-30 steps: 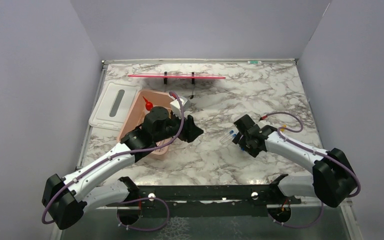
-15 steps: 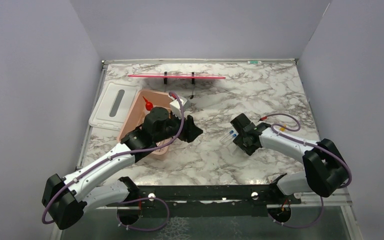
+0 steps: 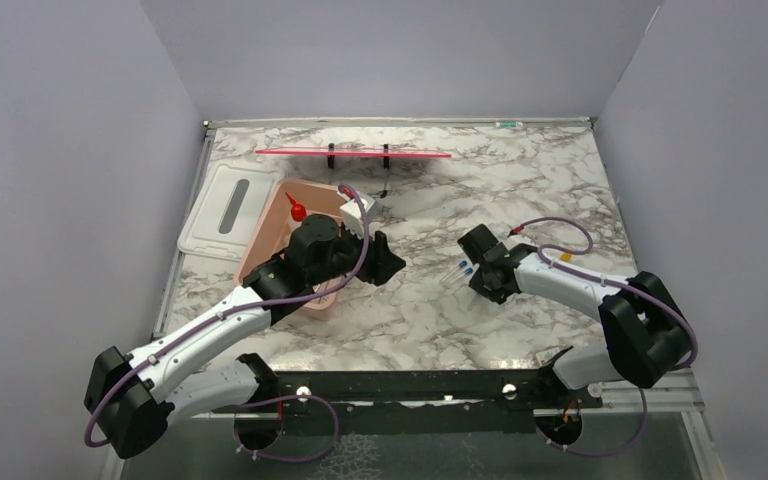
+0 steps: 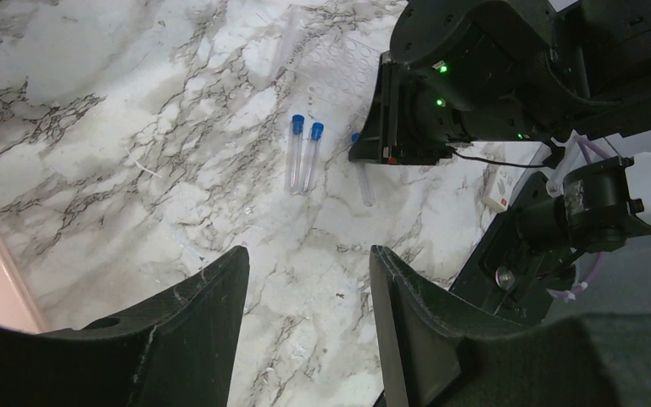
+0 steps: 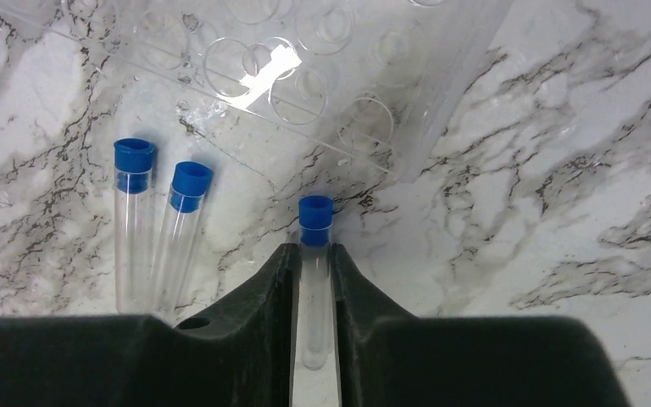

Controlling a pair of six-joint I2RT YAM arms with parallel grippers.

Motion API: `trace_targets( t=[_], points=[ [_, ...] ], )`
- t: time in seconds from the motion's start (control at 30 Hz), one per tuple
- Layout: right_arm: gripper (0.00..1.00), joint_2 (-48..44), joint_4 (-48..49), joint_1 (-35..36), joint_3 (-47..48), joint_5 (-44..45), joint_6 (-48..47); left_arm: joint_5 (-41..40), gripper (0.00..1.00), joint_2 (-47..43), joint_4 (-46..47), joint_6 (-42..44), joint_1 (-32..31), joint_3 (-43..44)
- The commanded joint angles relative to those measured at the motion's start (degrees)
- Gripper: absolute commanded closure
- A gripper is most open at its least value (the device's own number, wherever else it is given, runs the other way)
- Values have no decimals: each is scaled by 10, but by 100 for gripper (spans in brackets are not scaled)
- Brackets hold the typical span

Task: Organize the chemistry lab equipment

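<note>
Overhead view: the left gripper (image 3: 392, 262) hangs above the marble table (image 3: 520, 190), just right of the pink tub (image 3: 265, 235), in which the red nozzle of the squeeze bottle (image 3: 297, 210) stands up. The right gripper (image 3: 473, 272) is low at the blue-capped tubes (image 3: 462, 267), right of centre and well apart from the tub. Neither jaw gap can be judged from this height. A white lid (image 3: 222, 208) lies left of the tub. A red bar (image 3: 355, 153) on two black posts crosses the far edge. Left wrist view: the left gripper (image 4: 305, 322) has its jaws apart with nothing between them, only bare marble below. Beyond it two blue-capped tubes (image 4: 303, 157) lie side by side, caps pointing away, with a single blue-capped tube (image 4: 363, 180) just beside the black right gripper (image 4: 390, 127). A clear tube rack (image 4: 326, 59) lies farther on. Right wrist view: the right gripper (image 5: 314, 250) has its jaws drawn in against both sides of the single blue-capped tube (image 5: 314, 212), cap forward. The other two tubes (image 5: 178, 229) lie to its left, near the clear tube rack (image 5: 305, 68).
</note>
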Motion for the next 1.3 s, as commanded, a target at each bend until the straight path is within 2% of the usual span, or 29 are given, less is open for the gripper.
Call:
trace_targets(
  t=[0.0,0.07,0.27,0.4,0.5,0.63,0.73,0.9,1.1,1.27],
  points=[
    [84,27,42,-2,-14,7,-38,-11,42,10,14,-15,-4,-2],
    [90,21,41,-1,-15,14,-42,-7,41,16,14,-24,-3,-1],
    [92,-62,79,-2,-22,-5,-115,40,38,43,40,-58,-4,-1],
    [92,-154,148,-1,-37,-78,-169,66,30,63,109,-128,-5,-12],
    [92,-220,205,-1,-50,-138,-185,85,18,87,170,-187,-10,-26],
    [92,-277,273,-1,-59,-202,-187,87,16,127,217,-216,-36,-15],
    [92,-300,299,-2,-54,-240,-167,56,21,154,220,-211,-57,5],
    [92,-320,321,-1,-50,-279,-150,23,43,181,243,-216,-73,16],
    [92,-324,314,-1,-48,-302,-155,-8,58,186,266,-211,-82,20],
    [92,-323,308,-2,-52,-315,-161,-12,76,197,268,-196,-87,26]
  ],
)
